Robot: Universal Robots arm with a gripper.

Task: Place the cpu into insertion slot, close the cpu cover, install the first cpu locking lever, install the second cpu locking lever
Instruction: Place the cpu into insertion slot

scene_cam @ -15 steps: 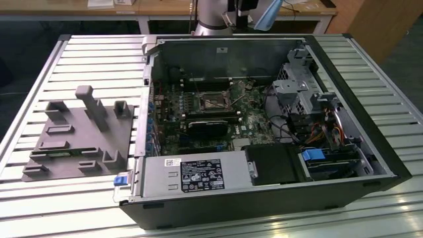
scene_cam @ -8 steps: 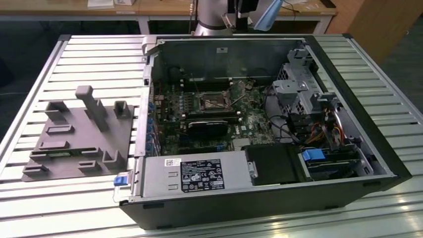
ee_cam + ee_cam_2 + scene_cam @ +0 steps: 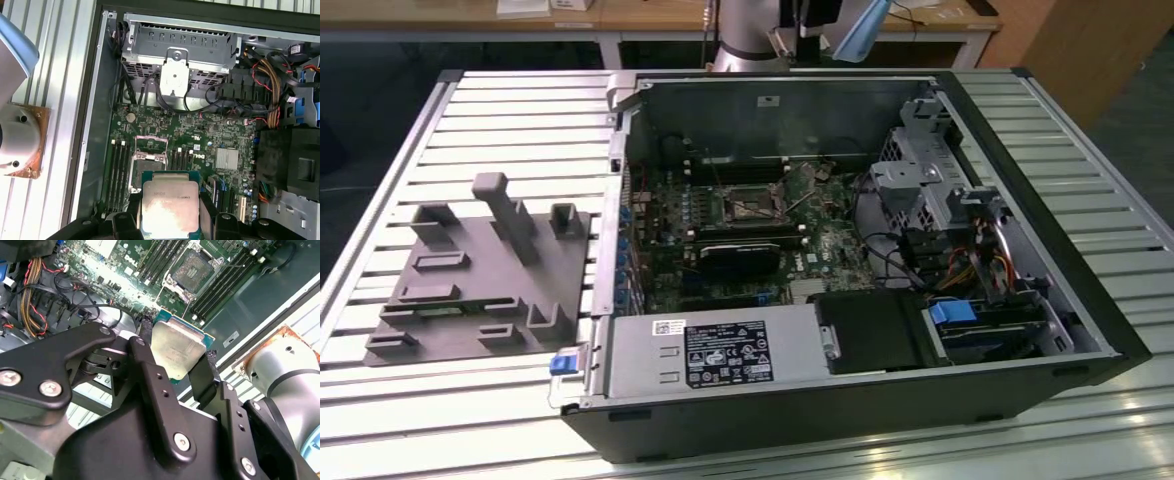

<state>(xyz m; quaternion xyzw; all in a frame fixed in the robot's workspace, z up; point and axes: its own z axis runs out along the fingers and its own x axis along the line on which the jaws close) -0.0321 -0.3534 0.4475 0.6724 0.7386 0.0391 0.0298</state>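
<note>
The cpu (image 3: 170,205) (image 3: 177,351) is a flat square chip with a pale silver top and a green edge. My gripper (image 3: 171,212) (image 3: 176,354) is shut on it, one black finger on each of two opposite sides. I hold it in the air above the motherboard, apart from the board. The insertion slot (image 3: 148,170) (image 3: 192,269) (image 3: 750,206) lies open on the board with its dark centre bare. The cpu cover (image 3: 151,143) is a thin metal frame raised at one side of the slot. In the first wrist view the chip partly overlaps the slot's near edge.
The open computer case (image 3: 1067,300) rests on a slatted metal table. Long black memory slots (image 3: 116,170) flank the socket. A metal drive cage (image 3: 177,50), loose cables (image 3: 270,95) and a grey power supply (image 3: 707,355) line the case. A grey fixture (image 3: 480,270) stands at the exterior view's left.
</note>
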